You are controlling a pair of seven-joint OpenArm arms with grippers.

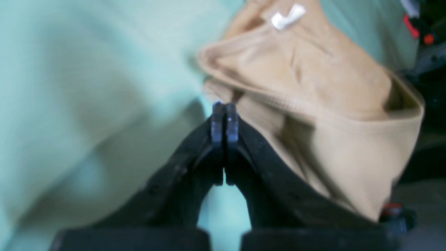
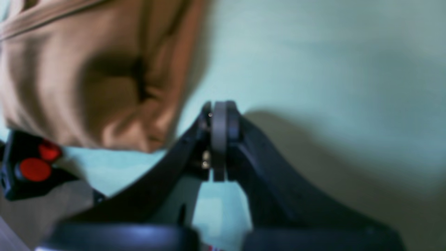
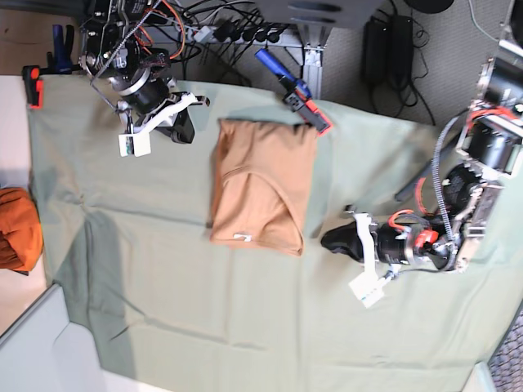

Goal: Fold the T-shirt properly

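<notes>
Claws, 2 of them, are ours, both closed with nothing between the tips: the left claw (image 3: 328, 242) sits just beside the neck-end corner of the T-shirt (image 3: 260, 184), and the right claw (image 3: 186, 137) hangs near its opposite end. We see the shirt folded into 1 narrow, upright-running bundle on the pale green cloth (image 3: 155, 302) over the tabletop, its 1 white neck label (image 3: 243, 237) at the nearer end. Beyond that label, we see a curved edge crossing the shirt. At its far end lies 1 blue-and-black tool with red parts (image 3: 304, 106).
</notes>
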